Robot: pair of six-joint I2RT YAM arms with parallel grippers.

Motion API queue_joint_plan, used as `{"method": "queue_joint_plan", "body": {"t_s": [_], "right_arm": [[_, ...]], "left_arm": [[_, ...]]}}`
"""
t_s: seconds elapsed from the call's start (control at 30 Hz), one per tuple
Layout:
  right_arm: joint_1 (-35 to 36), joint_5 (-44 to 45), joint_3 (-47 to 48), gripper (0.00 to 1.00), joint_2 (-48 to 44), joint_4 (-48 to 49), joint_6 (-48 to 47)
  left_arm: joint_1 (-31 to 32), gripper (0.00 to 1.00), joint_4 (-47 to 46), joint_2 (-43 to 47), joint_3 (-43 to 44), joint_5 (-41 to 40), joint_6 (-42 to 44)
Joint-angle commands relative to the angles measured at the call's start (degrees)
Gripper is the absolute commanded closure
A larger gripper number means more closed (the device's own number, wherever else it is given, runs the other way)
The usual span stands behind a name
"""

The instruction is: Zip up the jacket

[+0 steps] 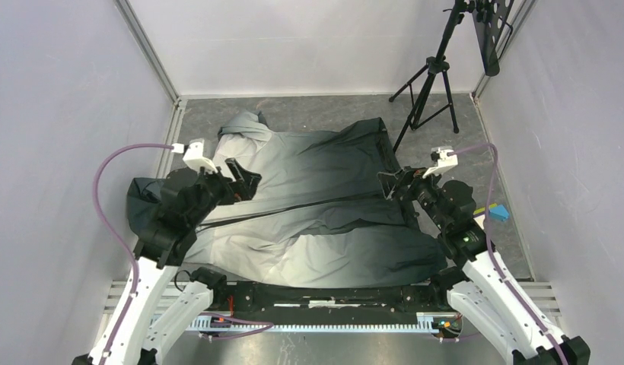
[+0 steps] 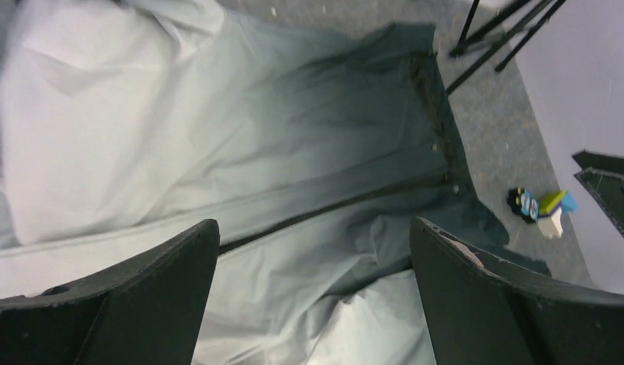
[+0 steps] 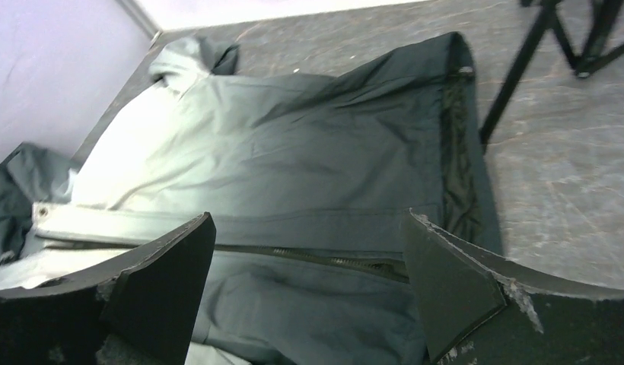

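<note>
The jacket [image 1: 316,198] lies spread flat on the table, pale grey at the left and dark charcoal at the right, collar to the left and hem to the right. Its zipper [image 1: 309,207] runs across the middle as a dark line; the teeth show in the left wrist view, zipper [image 2: 324,209], and in the right wrist view, zipper [image 3: 324,258]. My left gripper [image 1: 243,178] hovers open above the collar end, jaws wide with only fabric [image 2: 309,289] below. My right gripper [image 1: 390,185] hovers open above the hem end of the jacket [image 3: 294,160], nothing between its fingers [image 3: 446,281].
A black tripod [image 1: 434,76] stands on the floor beyond the jacket's right corner. Small blue, green and white objects [image 1: 497,213] lie on the table to the right of the right arm. Grey walls close in on both sides.
</note>
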State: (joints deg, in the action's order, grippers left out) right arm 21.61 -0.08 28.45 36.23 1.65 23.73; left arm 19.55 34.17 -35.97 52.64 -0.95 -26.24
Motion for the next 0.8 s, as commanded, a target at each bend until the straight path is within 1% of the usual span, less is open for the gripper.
{"method": "queue_joint_plan", "body": {"t_s": [0.0, 0.1, 0.13, 0.2, 0.3, 0.4, 0.47, 0.57, 0.63, 0.77], "right_arm": [[0.18, -9.97, -0.32, 0.03, 4.71, 4.1, -1.93], [0.19, -10.91, -0.59, 0.01, 10.77, 3.74, -3.4], [0.19, -11.0, -0.71, 0.05, 12.68, 3.75, -3.73], [0.15, -11.15, -0.72, 0.09, 17.32, 3.67, -4.3], [0.18, -6.78, 0.29, 0.12, 23.08, 1.9, -4.74], [-0.05, -0.37, 0.29, 0.15, 27.16, 2.5, -3.59], [-0.33, -0.28, -0.69, 0.15, 30.06, 6.18, -2.54], [-0.45, -0.28, 0.1, 0.19, 34.94, 9.57, -1.77], [-0.39, -1.31, 0.92, 0.2, 38.98, 11.82, -0.46], [0.38, -7.0, 3.38, 0.3, 48.2, 17.71, 1.93]], "left_arm": [[-0.35, 0.0, -0.6, -3.5, -2.63, 8.4, -4.2], [-0.37, 0.0, -2.86, -6.08, -5.09, 13.93, -6.85], [-0.35, 0.0, -4.5, -6.74, -6.27, 17.33, -7.99], [-0.38, 0.0, -9.74, -8.22, -9.4, 23.3, -11.8], [-0.1, 0.0, -18.46, -9.75, -14.17, 29.92, -17.5], [0.85, 0.01, -23.69, -10.73, -17.31, 31.17, -20.49], [1.39, 0.02, -24.25, -11.67, -17.51, 31.26, -20.09], [1.83, 0.03, -24.05, -13.16, -16.79, 32.42, -18.84], [2.27, 0.03, -23.89, -13.75, -16.54, 32.6, -18.25], [2.91, 0.03, -23.81, -13.94, -16.79, 31.29, -18.31]]}}
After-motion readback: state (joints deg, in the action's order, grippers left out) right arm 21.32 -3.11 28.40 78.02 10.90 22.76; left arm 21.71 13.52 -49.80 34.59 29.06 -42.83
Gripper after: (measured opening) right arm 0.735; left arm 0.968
